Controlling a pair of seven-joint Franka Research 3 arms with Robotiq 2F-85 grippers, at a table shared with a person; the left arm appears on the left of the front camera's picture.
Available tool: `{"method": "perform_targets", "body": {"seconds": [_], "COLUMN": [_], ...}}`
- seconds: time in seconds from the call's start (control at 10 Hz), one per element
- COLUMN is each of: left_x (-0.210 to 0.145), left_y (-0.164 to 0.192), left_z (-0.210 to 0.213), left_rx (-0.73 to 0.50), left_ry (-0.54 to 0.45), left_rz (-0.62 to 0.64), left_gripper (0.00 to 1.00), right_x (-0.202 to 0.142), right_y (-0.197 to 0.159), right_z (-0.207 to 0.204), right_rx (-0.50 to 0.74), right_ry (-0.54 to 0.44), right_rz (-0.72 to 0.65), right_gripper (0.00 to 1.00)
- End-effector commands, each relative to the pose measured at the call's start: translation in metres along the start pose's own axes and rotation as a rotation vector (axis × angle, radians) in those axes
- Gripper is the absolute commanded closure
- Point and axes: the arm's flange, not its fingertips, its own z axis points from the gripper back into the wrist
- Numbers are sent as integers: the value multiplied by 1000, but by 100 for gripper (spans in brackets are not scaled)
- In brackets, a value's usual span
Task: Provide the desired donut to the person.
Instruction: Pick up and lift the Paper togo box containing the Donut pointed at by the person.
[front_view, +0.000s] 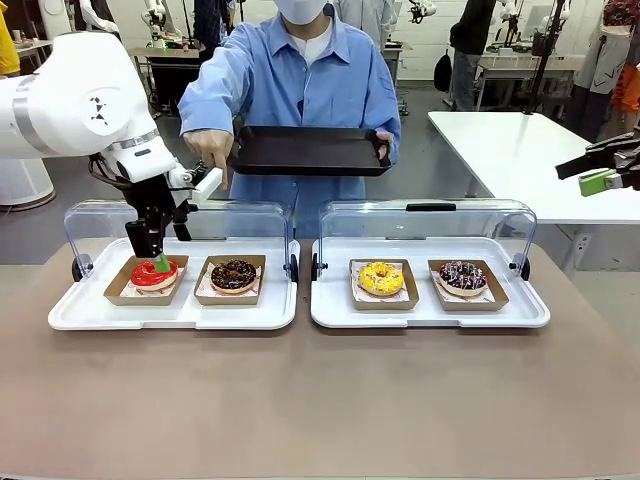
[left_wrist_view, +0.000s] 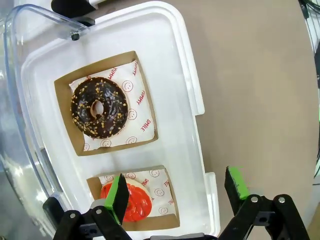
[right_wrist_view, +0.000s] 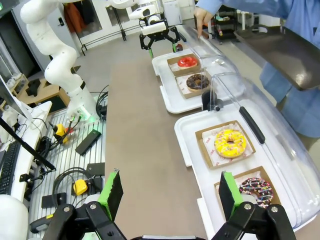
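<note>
A red-glazed donut (front_view: 152, 273) lies in a brown paper tray at the left of the left white tray (front_view: 80, 312). My left gripper (front_view: 156, 260) hangs open just above it. In the left wrist view (left_wrist_view: 176, 190) one green pad (left_wrist_view: 118, 198) overlaps the red donut (left_wrist_view: 136, 204), and the other pad stands out past the tray rim. Beside it lies a chocolate donut with nuts (front_view: 234, 275). The person (front_view: 300, 75) holds out a black tray (front_view: 310, 152) across the table. My right gripper (front_view: 600, 180) hovers open at the far right, off the table.
The right white tray (front_view: 335, 315) carries a yellow donut (front_view: 381, 278) and a chocolate sprinkled donut (front_view: 462, 277). Both trays have clear lids (front_view: 430, 222) raised at the back. The person's other hand (front_view: 210, 150) is close to my left arm. Bare brown table lies in front.
</note>
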Motion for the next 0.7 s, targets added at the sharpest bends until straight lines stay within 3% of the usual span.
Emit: {"method": "perform_targets", "body": {"seconds": [0.0,0.6], "left_x": [-2,-2], "left_y": [1,1], "left_z": [3,3], "left_rx": [-3,-3], "left_ry": [-4,-4], "left_rz": [3,3], "left_gripper": [0,0], "right_x": [0,0], "right_y": [0,0], "right_z": [-1,-1], "right_rx": [7,7], "right_ry": [-10,-10], "right_rz": [3,3], "right_gripper": [0,0]}}
